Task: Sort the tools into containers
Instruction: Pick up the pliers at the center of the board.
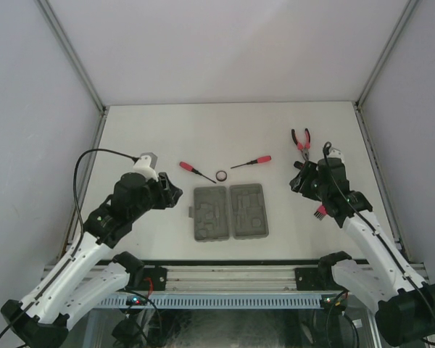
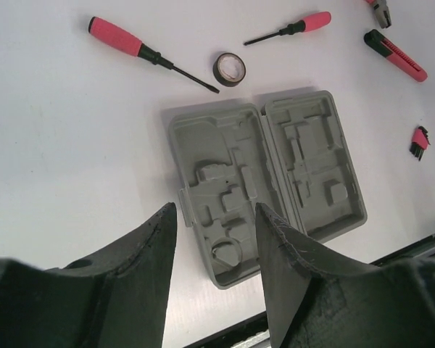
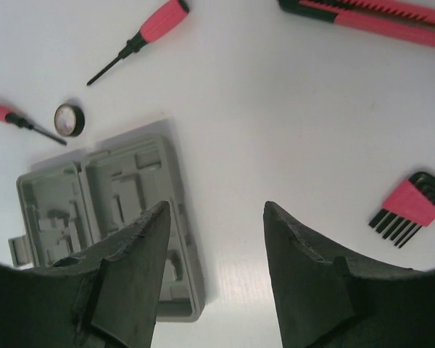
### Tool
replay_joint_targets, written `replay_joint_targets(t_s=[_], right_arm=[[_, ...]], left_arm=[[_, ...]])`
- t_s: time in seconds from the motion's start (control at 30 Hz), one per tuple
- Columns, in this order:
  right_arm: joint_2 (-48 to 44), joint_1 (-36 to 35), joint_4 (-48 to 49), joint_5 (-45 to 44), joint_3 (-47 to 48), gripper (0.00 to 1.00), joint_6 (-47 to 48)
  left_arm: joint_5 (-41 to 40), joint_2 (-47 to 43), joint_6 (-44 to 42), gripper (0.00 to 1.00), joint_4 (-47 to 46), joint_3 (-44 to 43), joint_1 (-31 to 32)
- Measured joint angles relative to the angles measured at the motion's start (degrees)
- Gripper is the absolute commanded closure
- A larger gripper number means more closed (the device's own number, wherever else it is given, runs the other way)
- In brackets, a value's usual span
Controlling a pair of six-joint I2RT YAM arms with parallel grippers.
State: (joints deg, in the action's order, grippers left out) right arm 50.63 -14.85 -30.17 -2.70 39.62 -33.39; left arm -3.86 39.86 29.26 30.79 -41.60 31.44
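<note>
Plainly, we see both grippers hovering with jaws apart and nothing between them, the left gripper (image 2: 214, 214) over bare table just left of the grey tool case (image 1: 230, 211) and the right gripper (image 3: 216, 210) over bare table (image 1: 159, 130) just right of it. We find the case lying open and flat at the near middle, recesses up; beyond it lie two red-handled screwdrivers (image 1: 196, 171) (image 1: 251, 162) with a black tape roll (image 1: 222, 175) between their tips, while the pliers (image 1: 301, 142), utility knife (image 3: 370, 14) and hex key set (image 3: 409, 206) sit to the right
</note>
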Motion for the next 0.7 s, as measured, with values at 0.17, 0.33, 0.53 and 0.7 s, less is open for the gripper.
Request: replay_joint_targets(t_s=[0.17, 0.33, 0.53, 0.7], right_arm=[[3.1, 4.61, 0.81, 1.36, 1.75, 0.46, 2.45], [7.93, 7.56, 1.9, 2.62, 3.21, 0.46, 3.67], [11.06, 7.85, 5.01, 4.15, 3.32, 0.46, 4.48], [15.74, 8.11, 7.04, 4.52, 5.2, 0.46, 5.73]], left_arm=[[0.02, -0.02, -0.44, 0.49, 1.44, -0.17, -0.24], [-0.26, -1.03, -0.35, 0.48, 5.03, -0.17, -0.28], [-0.61, -2.82, 0.22, 0.48, 9.7, -0.17, -0.35], [-0.7, -4.92, 1.36, 0.47, 12.28, -0.17, -0.35]])
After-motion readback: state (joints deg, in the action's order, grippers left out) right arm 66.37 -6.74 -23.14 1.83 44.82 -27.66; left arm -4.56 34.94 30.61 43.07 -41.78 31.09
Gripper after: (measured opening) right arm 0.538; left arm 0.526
